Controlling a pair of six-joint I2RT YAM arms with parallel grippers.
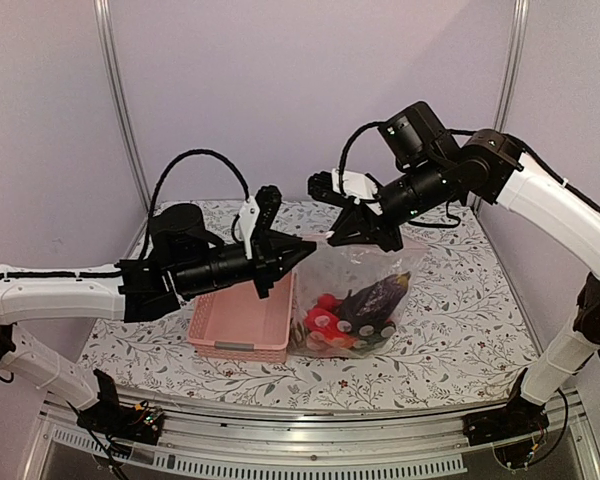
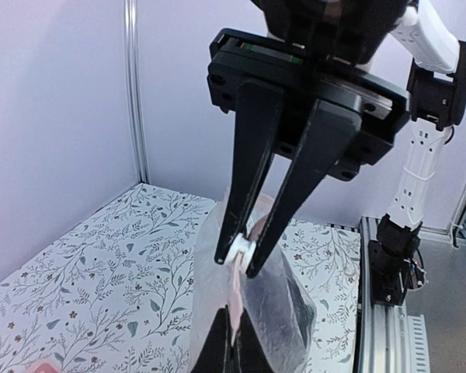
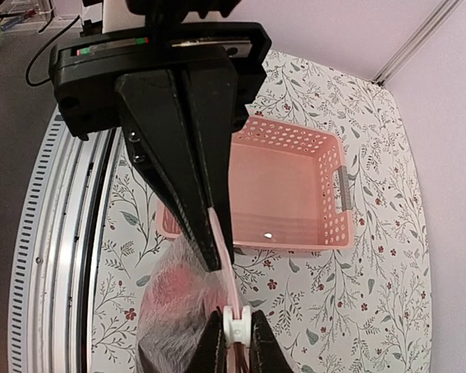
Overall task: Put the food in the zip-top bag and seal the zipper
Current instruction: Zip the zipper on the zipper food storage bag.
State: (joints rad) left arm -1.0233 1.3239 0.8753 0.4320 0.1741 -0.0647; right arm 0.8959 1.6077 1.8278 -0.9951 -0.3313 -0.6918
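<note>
The zip-top bag hangs between both grippers, its bottom on the table. Inside lies the food: red pieces and a dark eggplant. My left gripper is shut on the left end of the bag's mouth, pinching the pink zipper strip. It shows at the bottom of the left wrist view. My right gripper is shut on the zipper's white slider, close to the left gripper's tips. In the left wrist view the slider sits between the right gripper's fingertips.
The pink lattice basket stands just left of the bag, under the left arm, and is empty in the right wrist view. Metal frame posts stand at the back corners. A rail runs along the table's near edge.
</note>
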